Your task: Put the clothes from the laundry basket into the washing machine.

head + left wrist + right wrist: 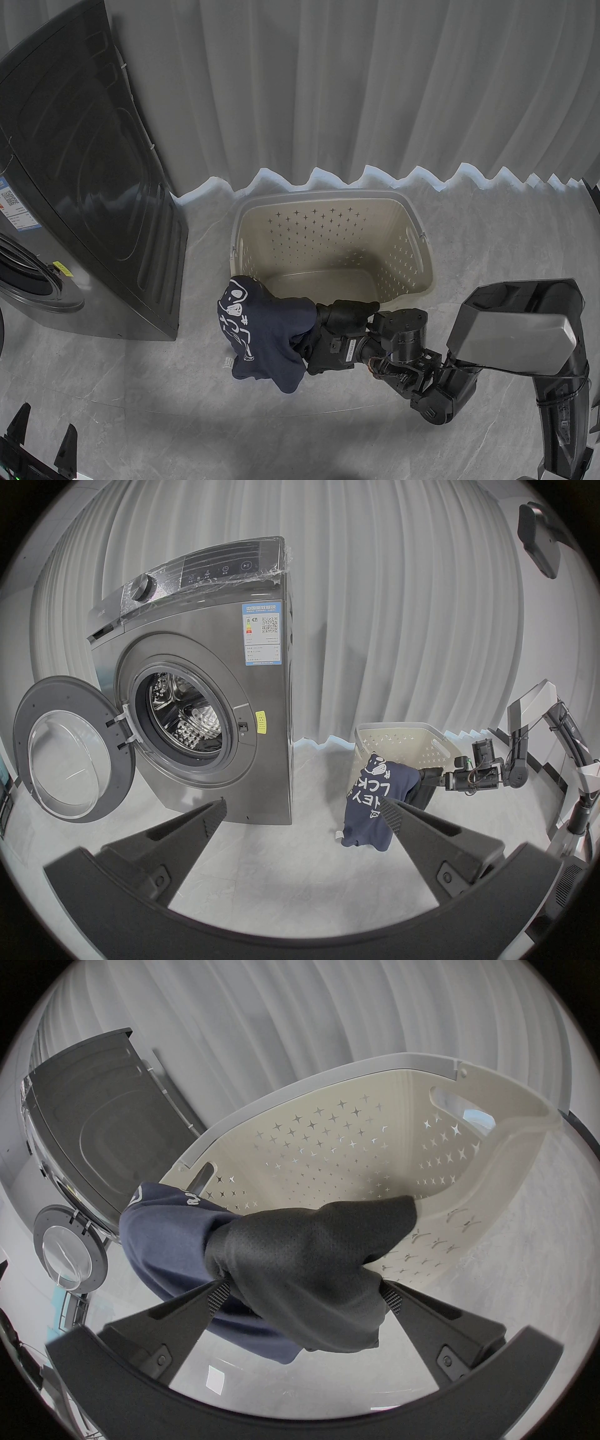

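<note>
Mid-task: the right hand (315, 340) was open around a navy shirt (265, 334) plus a black garment (347, 312), hanging over the laundry basket (325, 195) rim's lower-left corner at frame centre. The basket looked bare inside; drum contents unclear. The washing machine (81, 187) stood far left w/ door (69, 749) swung open and bare floor (187, 400) between; the left hand (45, 425) sat released, lower left.

A pale pleated curtain (375, 81) hangs right across the back, its wavy hem resting on the grey marbled floor (500, 231).
</note>
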